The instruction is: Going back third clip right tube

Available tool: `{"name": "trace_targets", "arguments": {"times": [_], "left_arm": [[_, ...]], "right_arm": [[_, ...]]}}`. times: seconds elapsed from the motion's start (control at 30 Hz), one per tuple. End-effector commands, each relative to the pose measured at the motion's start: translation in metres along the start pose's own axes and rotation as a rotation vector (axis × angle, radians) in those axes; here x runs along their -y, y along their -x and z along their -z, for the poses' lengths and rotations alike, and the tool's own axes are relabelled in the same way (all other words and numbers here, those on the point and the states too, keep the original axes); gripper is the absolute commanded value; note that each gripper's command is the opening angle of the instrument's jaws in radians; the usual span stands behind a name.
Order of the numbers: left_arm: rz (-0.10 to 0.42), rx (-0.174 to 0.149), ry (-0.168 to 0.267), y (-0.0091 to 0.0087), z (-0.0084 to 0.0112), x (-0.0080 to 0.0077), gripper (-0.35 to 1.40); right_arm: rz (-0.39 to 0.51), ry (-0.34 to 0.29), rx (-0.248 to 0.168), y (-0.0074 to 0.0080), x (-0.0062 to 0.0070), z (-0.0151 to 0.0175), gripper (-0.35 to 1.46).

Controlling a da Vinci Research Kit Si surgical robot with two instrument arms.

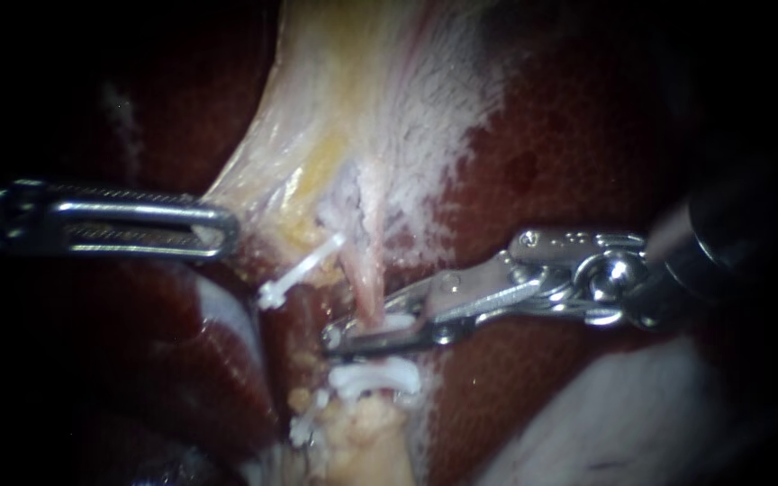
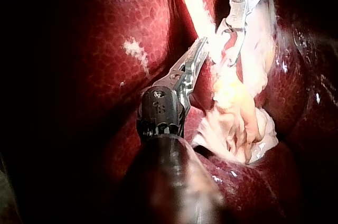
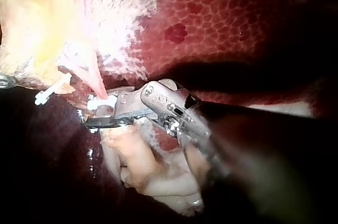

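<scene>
Polished metal right instrument (image 1: 353, 328), glossy liver (image 1: 569, 135)

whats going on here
The left instrument, a thin metal shaft with long slotted jaws, grips the pale yellowish tissue. The right instrument lies with its tip across the thin pink tube, with one small white plastic clip just above it and a second white clip just below. Dark red liver surrounds them.

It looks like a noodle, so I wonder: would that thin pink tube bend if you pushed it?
Probably floppy: the tube is thin and runs down from soft pale tissue. Likely slippery, since everything around it shines wet. Perhaps easily torn, being so slender beside the right instrument.
</scene>
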Motion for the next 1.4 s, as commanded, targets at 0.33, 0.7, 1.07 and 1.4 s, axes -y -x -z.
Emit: {"name": "trace_targets", "arguments": {"times": [0.33, 0.7, 1.07, 1.4], "left_arm": [[0.0, 0.0, 0.0, 0.0, 0.0001, 0.0, -0.35], [-0.001, 0.0, 0.0, -0.0001, 0.0001, 0.0, -0.35], [-0.001, 0.0, -0.001, -0.0001, 0.0003, 0.0, -0.35], [-0.001, 0.0, -0.001, -0.0002, 0.0002, -0.0001, -0.35]], "right_arm": [[0.112, 0.043, -0.02, -0.0001, -0.0003, 0.0011, 0.55], [0.14, 0.078, -0.039, -0.0005, -0.0003, 0.004, 0.57], [0.2, 0.183, -0.072, -0.0008, 0.0004, 0.0064, 0.6], [0.222, 0.233, -0.081, -0.0003, 0.002, 0.012, 0.6]]}}
